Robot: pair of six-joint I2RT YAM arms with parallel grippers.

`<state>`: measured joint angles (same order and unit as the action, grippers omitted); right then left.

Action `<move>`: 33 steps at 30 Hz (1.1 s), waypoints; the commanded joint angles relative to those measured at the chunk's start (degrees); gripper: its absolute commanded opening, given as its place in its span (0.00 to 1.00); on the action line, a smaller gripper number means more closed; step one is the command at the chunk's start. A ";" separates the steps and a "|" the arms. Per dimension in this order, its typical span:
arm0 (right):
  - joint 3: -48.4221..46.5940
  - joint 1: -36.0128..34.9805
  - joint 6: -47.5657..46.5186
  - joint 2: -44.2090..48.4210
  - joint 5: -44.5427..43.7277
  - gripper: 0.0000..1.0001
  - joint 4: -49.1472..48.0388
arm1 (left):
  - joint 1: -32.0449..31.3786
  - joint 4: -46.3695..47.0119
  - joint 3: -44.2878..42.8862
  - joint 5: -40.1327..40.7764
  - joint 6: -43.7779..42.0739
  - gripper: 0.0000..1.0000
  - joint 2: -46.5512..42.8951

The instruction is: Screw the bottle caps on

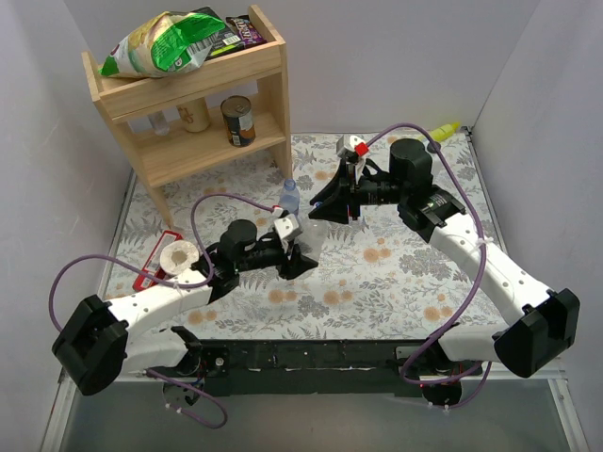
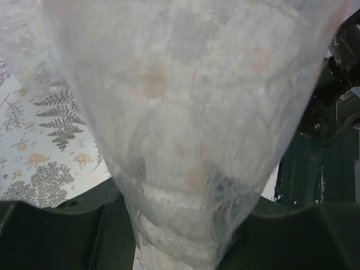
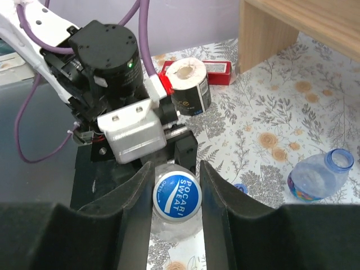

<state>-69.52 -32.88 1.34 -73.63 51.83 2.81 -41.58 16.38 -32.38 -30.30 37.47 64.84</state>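
We see the left hand clenched around a clear bottle, whose body fills its own wrist view between the 2 dark fingers. The bottle is held over the middle of the floral surface, its neck pointing toward the right arm. The right hand meets it there: its 2 fingers close on either side of a blue cap printed with white lettering, gripping it at the mouth of the held bottle. We cannot tell how far the cap is threaded on. Just beyond the right finger, a 2nd blue cap lies loose on the surface, partly hidden. Near it stands an open bottle with a blue label and nothing on its neck; from above we see it just beside the 2 hands, on the side nearer the wooden shelf. That shelf sits at the far left corner and carries a tin can on its middle board and snack bags on top. A white roll rests by the left arm, next to a red box.
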 commanded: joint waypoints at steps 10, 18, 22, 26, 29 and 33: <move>-5.11 5.37 -25.05 3.21 -12.27 0.01 23.81 | 0.44 -12.15 -1.63 5.17 -5.39 0.98 -5.07; -1.15 7.04 -38.17 3.23 -20.19 0.01 25.76 | 0.63 -16.03 -1.10 6.13 -5.31 0.98 -4.99; 1.40 8.80 -38.35 2.79 -19.24 0.01 22.33 | 0.63 -15.24 -0.23 6.66 -4.25 0.98 -5.42; 7.62 12.83 -34.14 3.92 -13.70 0.01 13.05 | 0.63 -15.68 0.65 6.66 -4.87 0.98 -5.86; 10.27 13.20 -32.11 4.54 -12.37 0.01 9.24 | 0.63 -15.85 1.18 6.31 -5.04 0.98 -6.74; 10.80 13.20 -30.88 3.31 -12.37 0.03 9.85 | 0.71 -16.03 1.35 7.19 -5.39 0.98 -6.66</move>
<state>-58.54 -19.55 -31.66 -70.76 36.88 18.17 -40.99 0.43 -31.44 -24.16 32.88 59.77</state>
